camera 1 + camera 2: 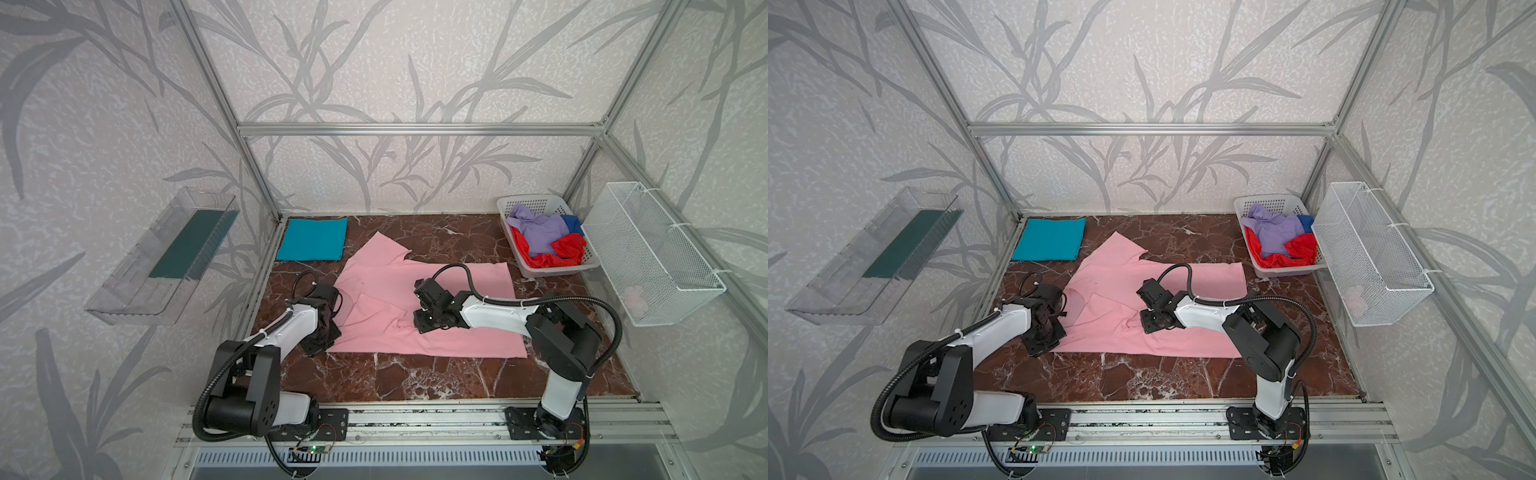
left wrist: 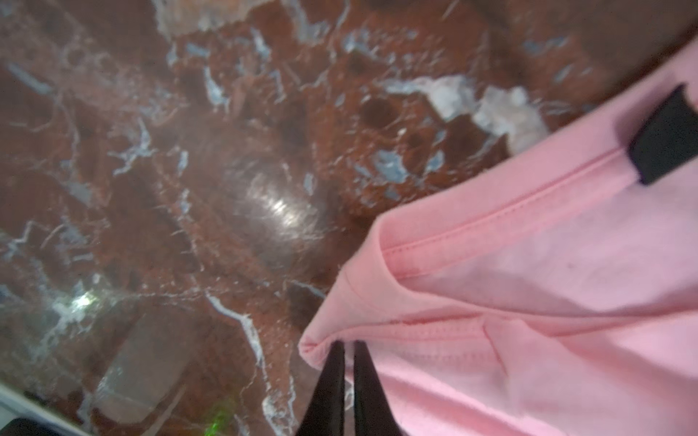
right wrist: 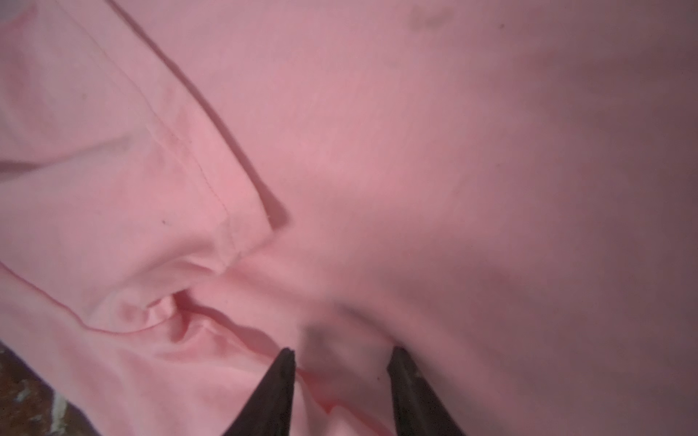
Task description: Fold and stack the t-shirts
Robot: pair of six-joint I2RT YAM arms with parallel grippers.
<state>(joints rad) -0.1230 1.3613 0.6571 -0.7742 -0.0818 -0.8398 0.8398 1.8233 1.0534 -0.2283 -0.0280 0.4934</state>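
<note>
The left arm (image 1: 286,326) reaches forward from its base, forearm low and wrist bent down. The left pincer (image 2: 350,345) has its two dark fingers (image 2: 332,385) almost together, nipping the edge of the pink shirt (image 2: 528,302). The right arm (image 1: 492,312) bends sharply at the elbow and stretches leftward toward the middle, wrist tipped down. The right pincer (image 3: 342,351) has its fingers well apart, tips down on the shirt with a soft ridge between them.
</note>
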